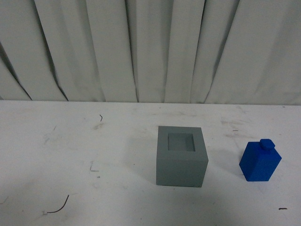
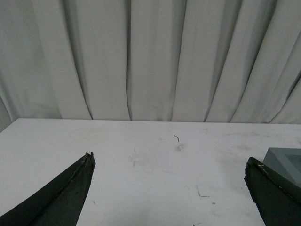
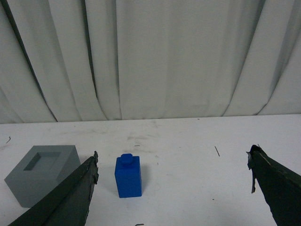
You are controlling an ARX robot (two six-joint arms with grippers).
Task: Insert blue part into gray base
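- The right gripper (image 3: 173, 152) hangs above the table with its dark, tapered fingers spread wide and nothing between them. The part sits in the gap ahead of it, which probably makes this the picking arm.
- The left gripper (image 2: 169, 159) is also spread and empty, over bare table. Only a corner of the base shows by one finger, so it looks parked out of the way.
- The base (image 1: 182, 162) is a matte gray cube with crisp edges. It rests flat near the table's middle with its square recess facing up, open to a drop from above. The recess is empty, so the insertion is not yet begun.
- The part (image 1: 259, 162) stands upright on the robot's right of the base, apart from it. It is a bright blue block, narrower than the cube, with a small square knob on top and a faintly grainy finish.
- From the front, the part looks turned at an angle to the base, so it would likely need squaring before it fits.
- The table (image 1: 94, 141) is flat, white and scuffed, with dark flecks and a curled thread.
- At the back, a pale curtain (image 1: 141, 47) hangs in soft vertical pleats.
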